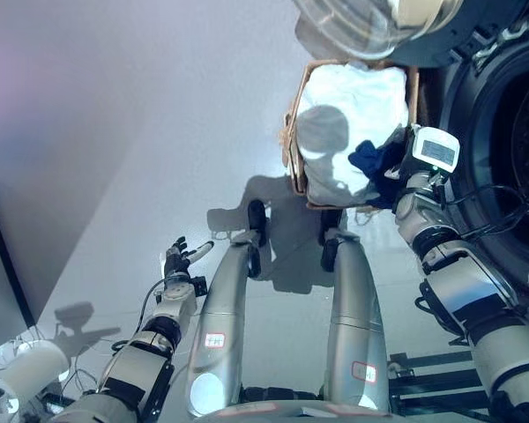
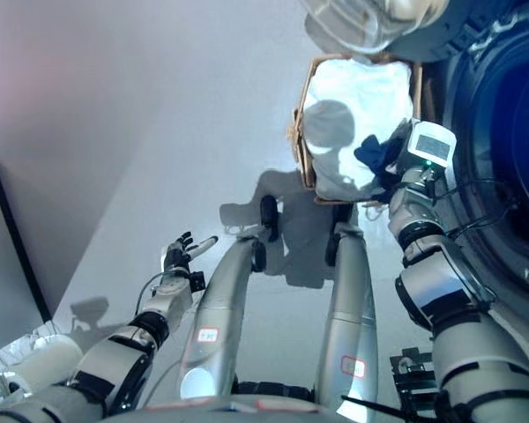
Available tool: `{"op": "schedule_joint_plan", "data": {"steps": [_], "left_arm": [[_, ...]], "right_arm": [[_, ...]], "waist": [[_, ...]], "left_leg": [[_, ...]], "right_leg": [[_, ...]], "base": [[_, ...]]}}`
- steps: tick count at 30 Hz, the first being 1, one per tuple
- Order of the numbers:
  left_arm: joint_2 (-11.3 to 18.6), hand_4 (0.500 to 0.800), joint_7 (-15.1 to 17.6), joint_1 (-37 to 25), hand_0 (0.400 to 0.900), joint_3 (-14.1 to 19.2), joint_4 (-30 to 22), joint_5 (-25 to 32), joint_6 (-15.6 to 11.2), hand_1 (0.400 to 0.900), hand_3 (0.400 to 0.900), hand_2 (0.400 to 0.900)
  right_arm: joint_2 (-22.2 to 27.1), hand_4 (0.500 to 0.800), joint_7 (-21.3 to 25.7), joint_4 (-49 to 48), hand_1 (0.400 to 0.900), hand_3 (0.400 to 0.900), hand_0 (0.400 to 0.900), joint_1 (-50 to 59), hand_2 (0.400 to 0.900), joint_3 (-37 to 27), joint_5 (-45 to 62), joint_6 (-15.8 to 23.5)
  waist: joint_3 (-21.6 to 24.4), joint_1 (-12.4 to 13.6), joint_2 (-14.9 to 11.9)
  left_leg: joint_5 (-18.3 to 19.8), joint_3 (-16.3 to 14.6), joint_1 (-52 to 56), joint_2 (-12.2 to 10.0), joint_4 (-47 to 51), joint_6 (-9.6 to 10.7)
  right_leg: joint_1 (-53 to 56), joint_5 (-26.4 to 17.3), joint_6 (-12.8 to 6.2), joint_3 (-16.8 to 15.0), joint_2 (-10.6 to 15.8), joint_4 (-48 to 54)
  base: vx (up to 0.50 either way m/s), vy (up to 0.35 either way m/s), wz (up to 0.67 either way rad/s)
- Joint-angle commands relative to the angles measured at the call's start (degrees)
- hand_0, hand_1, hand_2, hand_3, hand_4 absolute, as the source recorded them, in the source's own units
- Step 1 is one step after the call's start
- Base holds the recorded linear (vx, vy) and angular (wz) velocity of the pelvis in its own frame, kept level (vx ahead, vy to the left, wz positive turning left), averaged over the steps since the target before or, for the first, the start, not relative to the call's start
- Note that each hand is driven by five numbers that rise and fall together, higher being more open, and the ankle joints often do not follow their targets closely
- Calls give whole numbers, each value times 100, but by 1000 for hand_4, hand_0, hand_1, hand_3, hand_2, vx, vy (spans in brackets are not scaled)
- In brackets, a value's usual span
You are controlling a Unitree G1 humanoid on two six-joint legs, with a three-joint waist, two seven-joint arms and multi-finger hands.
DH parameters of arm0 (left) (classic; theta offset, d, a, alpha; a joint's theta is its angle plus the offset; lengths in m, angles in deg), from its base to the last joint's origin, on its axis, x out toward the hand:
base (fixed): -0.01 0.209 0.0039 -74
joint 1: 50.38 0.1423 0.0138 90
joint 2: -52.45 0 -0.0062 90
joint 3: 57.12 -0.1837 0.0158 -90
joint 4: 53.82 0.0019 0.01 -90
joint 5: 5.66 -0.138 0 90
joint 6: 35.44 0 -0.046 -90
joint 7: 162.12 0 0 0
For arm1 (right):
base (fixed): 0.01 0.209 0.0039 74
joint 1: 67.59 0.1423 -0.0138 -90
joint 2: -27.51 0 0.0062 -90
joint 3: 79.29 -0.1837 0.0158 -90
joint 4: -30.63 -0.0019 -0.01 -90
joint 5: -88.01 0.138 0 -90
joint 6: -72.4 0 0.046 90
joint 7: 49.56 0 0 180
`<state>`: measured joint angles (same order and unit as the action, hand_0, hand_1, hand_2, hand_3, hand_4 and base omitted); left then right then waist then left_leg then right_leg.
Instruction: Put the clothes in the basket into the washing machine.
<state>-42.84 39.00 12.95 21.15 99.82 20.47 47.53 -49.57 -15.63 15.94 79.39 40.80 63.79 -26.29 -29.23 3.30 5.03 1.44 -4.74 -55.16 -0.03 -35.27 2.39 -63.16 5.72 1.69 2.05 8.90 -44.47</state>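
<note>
No legible text, numbers or signs are present. The basket (image 1: 293,132), the washing machine (image 1: 502,132) beside it and the clothes (image 1: 353,97) in the basket carry no readable markings.

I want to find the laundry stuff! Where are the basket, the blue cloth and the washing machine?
basket (image 1: 292,132), left eye view, its brown left rim.
blue cloth (image 1: 370,159), left eye view, middle of the dark bundle.
washing machine (image 1: 476,97), left eye view, dark ring around its opening.
</note>
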Motion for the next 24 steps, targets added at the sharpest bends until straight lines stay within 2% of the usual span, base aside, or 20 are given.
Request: {"op": "schedule_joint_plan", "data": {"steps": [1,10,13,21,22,23,24], "left_arm": [[236,800,354,415,900,-125,23,81,-123,900,900,900],[295,800,352,633,900,-213,-276,198,-237,900,900,900],[308,800,276,635,900,-180,-182,229,-211,900,900,900],[333,800,50,849,900,25,-164,313,-172,900,900,900],[339,800,29,857,900,24,-180,301,-160,900,900,900],[350,800,22,853,900,24,-193,278,-164,900,900,900],[360,800,12,837,900,43,-199,280,-162,900,900,900]], "right_arm": [[302,800,417,150,900,900,900,103,900,129,-74,-61],[468,800,214,395,900,900,900,171,900,263,-202,-148],[422,800,-352,641,900,900,900,197,900,344,-218,-93],[608,800,-1214,644,900,900,900,222,900,443,54,160],[622,779,-1308,699,865,865,865,245,865,519,-32,144],[645,604,-1341,740,573,573,573,277,573,525,-40,130],[656,500,-1412,772,400,400,400,281,400,517,-26,140]], "waist": [[431,-15,309],[471,82,367],[484,123,378],[608,238,291],[632,257,282],[649,274,275],[666,295,269]], "left_leg": [[460,223,-571,-124,-676,240],[592,236,-1564,-21,-1496,216],[633,223,-1812,9,-1705,205],[601,222,-1988,54,-1803,218],[597,238,-1996,66,-1808,221],[593,254,-2002,77,-1812,223],[591,265,-2004,85,-1821,225]], "right_leg": [[-343,-266,-679,-374,99,-76],[-1415,-134,-694,-462,119,-922],[-1677,-120,-687,-464,125,-1119],[-1899,-154,-696,-472,108,-1245],[-1898,-147,-697,-459,106,-1252],[-1893,-148,-698,-453,103,-1252],[-1891,-149,-699,-453,109,-1254]], "base": [[-31,11,6],[-32,14,4],[-20,-4,6],[0,-2,1],[0,0,0],[0,0,0],[-1,-16,4]]}}
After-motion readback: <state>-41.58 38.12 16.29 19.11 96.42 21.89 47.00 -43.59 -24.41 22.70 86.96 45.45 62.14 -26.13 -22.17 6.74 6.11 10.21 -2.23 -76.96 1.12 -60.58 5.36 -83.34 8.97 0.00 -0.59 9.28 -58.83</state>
